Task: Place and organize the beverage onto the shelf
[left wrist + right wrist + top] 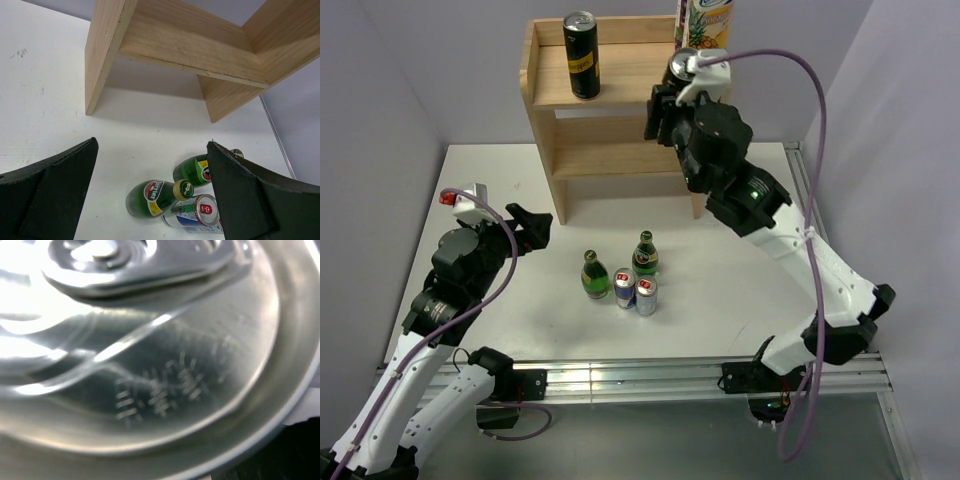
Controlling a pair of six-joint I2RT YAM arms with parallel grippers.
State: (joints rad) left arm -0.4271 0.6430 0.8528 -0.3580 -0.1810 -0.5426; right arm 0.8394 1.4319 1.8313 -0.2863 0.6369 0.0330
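Currently my right end effector [672, 92] pinches 1 black can [682, 66] in front of the top tier of the shelf [610, 150], right of the other black can [582, 55]. My left end effector [534, 228] is spread. 2 green bottles [595, 275] and 2 slim cans [625, 288] stand on the surface [740, 250].

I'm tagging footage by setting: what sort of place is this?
Probably a robotics lab test cell, not a shop: plain grey walls box in a white table, with an aluminium mounting rail at its near edge and one small wooden shelf.
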